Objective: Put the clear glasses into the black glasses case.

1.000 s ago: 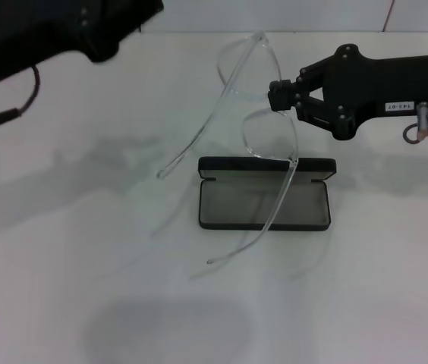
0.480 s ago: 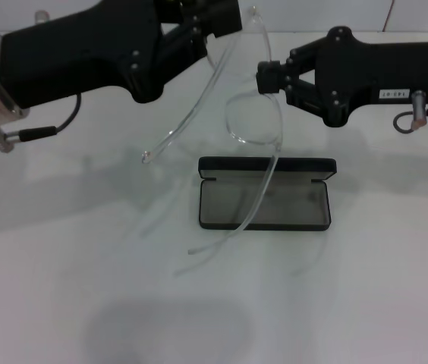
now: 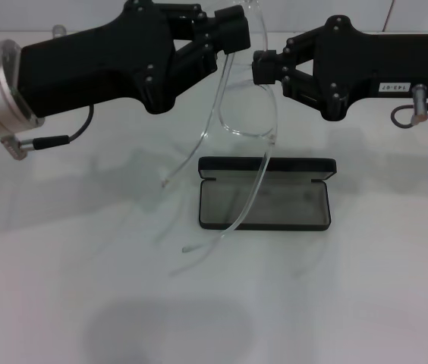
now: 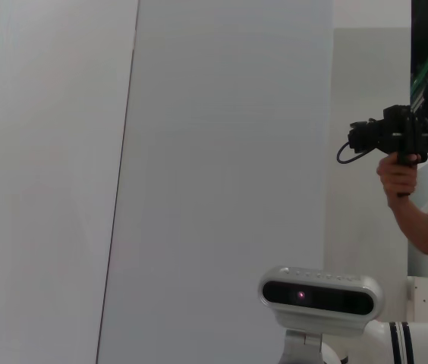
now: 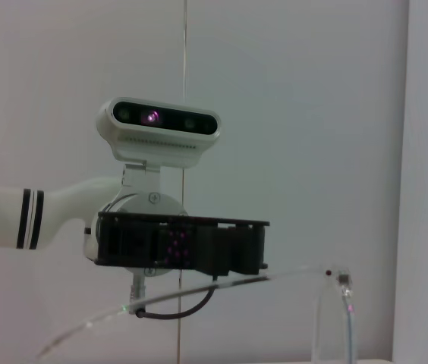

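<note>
Clear glasses point(image 3: 246, 114): one pair, fully transparent colourless plastic with two lenses and two thin, curved arms. They hang in the air above and behind the case, arms open and drooping toward the table; one arm crosses over the case's open tray in the head view.

Black glasses case point(image 3: 264, 196): one, flat matte black rectangle with rounded corners, lying open on the table with its smooth grey lining showing.

Right gripper point(image 3: 258, 68): blocky black plastic with small screw heads, fingers pressed together on the bridge between the glasses' two lenses, so it carries them.

Left gripper point(image 3: 237, 32): the same black angular build, at the glasses' upper left corner; its fingers appear pinched on the frame there, though the clear plastic makes contact hard to confirm.

Table point(image 3: 366, 288): plain white, smooth, with soft grey shadows.

Change over the last second: the left gripper has swung in from the far left to reach the frame, and the glasses have shifted left and risen a little (the arm tips now hang closer over the case's left half).

Right wrist view: one clear arm of the glasses point(image 5: 199, 292) arcs across in front of the left gripper point(image 5: 161, 129).
</note>
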Robot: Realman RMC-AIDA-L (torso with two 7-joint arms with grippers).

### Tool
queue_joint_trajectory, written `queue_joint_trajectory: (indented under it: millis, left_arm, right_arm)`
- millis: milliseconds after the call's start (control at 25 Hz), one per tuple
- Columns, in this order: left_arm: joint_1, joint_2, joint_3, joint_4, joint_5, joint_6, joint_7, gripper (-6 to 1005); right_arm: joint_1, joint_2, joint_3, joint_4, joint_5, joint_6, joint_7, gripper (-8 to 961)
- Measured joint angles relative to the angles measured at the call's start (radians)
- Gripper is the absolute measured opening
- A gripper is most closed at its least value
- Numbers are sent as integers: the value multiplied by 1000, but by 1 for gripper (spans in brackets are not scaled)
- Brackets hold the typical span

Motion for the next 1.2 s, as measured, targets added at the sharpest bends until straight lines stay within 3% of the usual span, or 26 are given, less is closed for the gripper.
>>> queue_joint_trajectory:
  millis: [1200]
  left_arm:
    - [-32, -4, -5, -156, -58, -7, 117, 84]
  right_arm:
    - [1, 1, 0, 0, 40, -14, -12, 49]
